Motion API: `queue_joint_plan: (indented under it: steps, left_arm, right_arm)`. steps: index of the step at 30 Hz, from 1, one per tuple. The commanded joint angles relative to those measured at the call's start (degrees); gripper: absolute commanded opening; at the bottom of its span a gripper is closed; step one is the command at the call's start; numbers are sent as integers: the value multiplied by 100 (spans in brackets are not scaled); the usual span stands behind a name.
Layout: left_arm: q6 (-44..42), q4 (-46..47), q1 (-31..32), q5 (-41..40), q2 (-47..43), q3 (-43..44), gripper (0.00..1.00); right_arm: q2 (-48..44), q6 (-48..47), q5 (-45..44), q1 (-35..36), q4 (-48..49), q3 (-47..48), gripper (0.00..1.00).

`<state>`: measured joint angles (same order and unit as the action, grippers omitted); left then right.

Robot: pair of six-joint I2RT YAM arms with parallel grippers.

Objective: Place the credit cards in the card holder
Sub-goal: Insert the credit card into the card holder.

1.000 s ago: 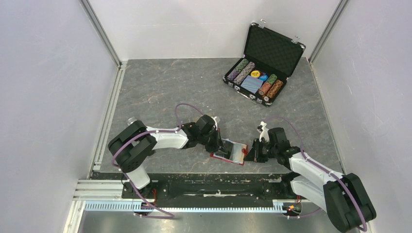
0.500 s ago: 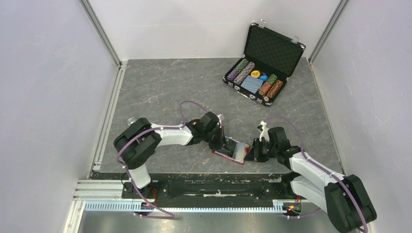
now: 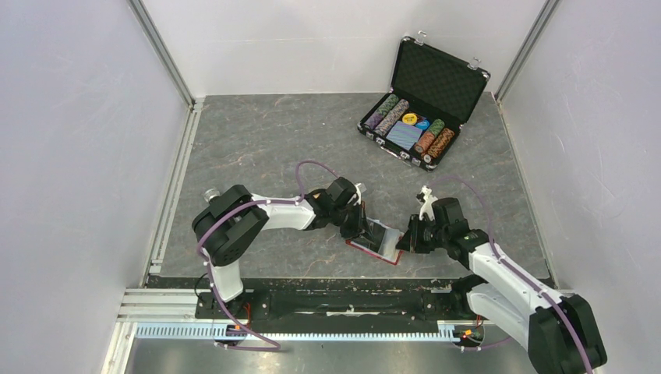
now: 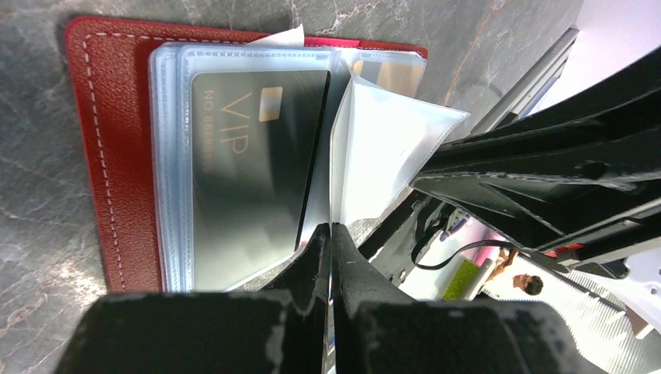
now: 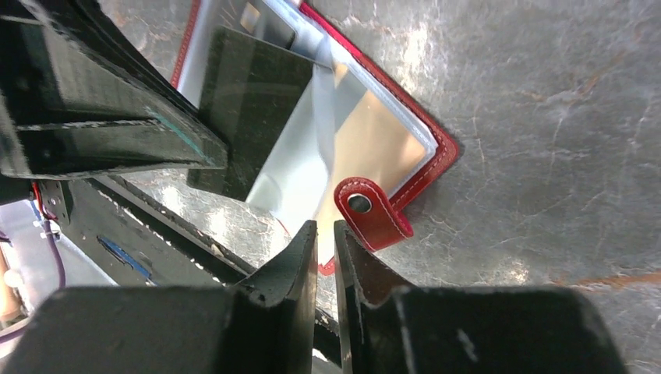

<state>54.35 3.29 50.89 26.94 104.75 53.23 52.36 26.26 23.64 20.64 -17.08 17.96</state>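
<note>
The red card holder (image 3: 387, 253) lies open near the table's front edge, its clear sleeves up. A black VIP credit card (image 4: 249, 156) lies flat among the sleeves. A gold-toned card (image 5: 382, 140) shows inside another sleeve. My left gripper (image 4: 331, 230) is shut on a second dark card (image 4: 382, 148) and holds it raised beside the VIP card. My right gripper (image 5: 326, 226) hovers at the holder's (image 5: 440, 152) near corner, next to the snap tab (image 5: 370, 210). Its jaws are a narrow slit apart with nothing between them.
An open black case (image 3: 425, 101) with poker chips and a blue deck stands at the back right. The table's front rail (image 3: 327, 284) runs just in front of the holder. The two grippers (image 3: 365, 227) (image 3: 404, 240) are close together over the holder.
The left gripper and the card holder have shifted a little to the right. The right gripper has risen slightly and its jaws have parted a bit.
</note>
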Motion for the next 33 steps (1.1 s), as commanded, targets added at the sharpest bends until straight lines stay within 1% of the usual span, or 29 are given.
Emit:
queue_joint_plan:
  steps: [1, 4, 7, 9, 11, 14, 15, 20, 23, 28, 33]
  left_arm:
    - [-416, -294, 34, -148, -39, 199, 2]
    - [-372, -202, 35, -55, 21, 304, 2]
    - [-286, -58, 26, 78, 151, 468, 2]
    - [-284, -47, 19, 161, 257, 591, 2]
    - [-301, -67, -9, 186, 307, 631, 2]
    - [-528, -288, -40, 173, 309, 695, 2]
    - [-607, -496, -49, 171, 307, 705, 2]
    - [-765, -607, -177, 234, 263, 528, 2]
    - [-768, -492, -285, 376, 280, 389, 2]
    - [-646, -14, -291, 862, 600, 363, 2]
    - [-570, 23, -283, 929, 817, 425, 2]
  right_arm:
    - [-293, -183, -189, 9, 143, 382, 17]
    - [-235, -170, -11, 10, 500, 393, 25]
    - [106, -189, 116, 10, 676, 388, 28]
    - [340, -229, -17, 14, 660, 404, 27]
    - [540, -314, -443, 14, 550, 430, 27]
    - [837, -485, -905, 10, 381, 522, 26]
    - [937, -514, -991, 12, 354, 560, 26]
    - [1220, -607, -1133, 10, 348, 730, 26]
    - [1250, -607, -1141, 10, 343, 818, 26]
    - [1275, -602, -969, 12, 364, 859, 27]
    - [1252, -588, -901, 10, 369, 859, 27]
